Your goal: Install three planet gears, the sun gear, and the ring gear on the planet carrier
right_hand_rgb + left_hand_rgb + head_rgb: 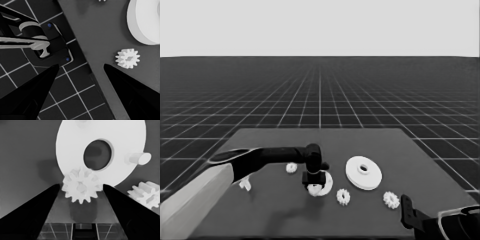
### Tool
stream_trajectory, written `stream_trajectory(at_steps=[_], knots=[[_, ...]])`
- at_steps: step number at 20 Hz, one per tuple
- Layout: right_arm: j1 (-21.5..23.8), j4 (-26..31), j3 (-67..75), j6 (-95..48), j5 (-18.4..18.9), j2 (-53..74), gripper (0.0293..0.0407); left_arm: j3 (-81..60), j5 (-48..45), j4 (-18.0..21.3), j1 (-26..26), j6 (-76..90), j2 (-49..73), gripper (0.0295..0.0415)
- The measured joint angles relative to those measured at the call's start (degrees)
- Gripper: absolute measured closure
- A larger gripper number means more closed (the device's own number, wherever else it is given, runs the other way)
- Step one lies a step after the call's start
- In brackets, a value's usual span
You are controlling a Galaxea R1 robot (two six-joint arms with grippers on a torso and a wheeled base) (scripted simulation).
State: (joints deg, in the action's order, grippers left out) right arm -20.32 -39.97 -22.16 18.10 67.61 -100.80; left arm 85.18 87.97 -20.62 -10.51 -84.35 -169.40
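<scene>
In the head view we see the left gripper (314,181) reached out to mid-table, directly over the smaller round part (321,184), with a planet gear (315,189) at its fingertips on that part's near edge. The larger round part (363,173) lies just to the right, apart from it. Loose gears sit behind the arm (291,168), in front of the smaller part (343,196), and nearer the right corner (391,200); a thin white piece (245,185) lies under the left forearm. The right arm waits at the lower right corner.

In the left wrist view the gear (81,186) sits between the two black fingers (37,212), and we see a sliver of gap on each side, so we judge the jaws spread, not pinching it. It overlaps the rim of the smaller round part (75,150), beside the centre hole; a free peg (138,158) stands across the hole. We judge the coming move turns on whether the gear's bore has seated on its own peg.

In the right wrist view the right gripper (81,66) hangs parted and empty at the table corner, one gear (127,58) and the larger part's rim (142,22) nearby.
</scene>
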Motion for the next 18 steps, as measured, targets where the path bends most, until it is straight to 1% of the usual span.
stream_trajectory(at_steps=[1,2,8,9,10,11,14,18], knots=[[0.0,0.0,0.0,0.0,0.0,0.0,0.0315,0.0,0.0,-0.01,0.0,0.0,0.0,0.033],[0.0,0.0,0.0,0.0,0.0,0.0,0.0315,0.01,-0.01,-0.01,-0.01,0.0,0.0,0.0327],[0.0,0.0,0.0,0.0,0.0,0.0,0.0315,0.01,-0.01,-0.02,-0.01,0.0,-0.01,0.0326],[0.0,0.0,0.0,0.0,0.0,0.0,0.0315,-3.02,1.21,3.62,3.39,-2.1,0.69,0.0326],[0.0,0.0,0.0,0.0,0.0,0.0,0.0315,-4.42,1.62,6.03,6.08,-3.13,0.91,0.0326],[0.0,0.0,0.0,0.0,0.0,0.0,0.0315,-5.02,1.74,7.51,7.66,-3.61,0.99,0.0326],[0.0,0.0,0.0,0.0,0.0,0.0,0.0315,-5.49,1.78,9.25,9.39,-4.01,1.04,0.0326],[0.0,0.0,0.0,0.0,0.0,0.0,0.0315,-5.56,1.78,9.65,9.74,-4.06,1.05,0.0326]])
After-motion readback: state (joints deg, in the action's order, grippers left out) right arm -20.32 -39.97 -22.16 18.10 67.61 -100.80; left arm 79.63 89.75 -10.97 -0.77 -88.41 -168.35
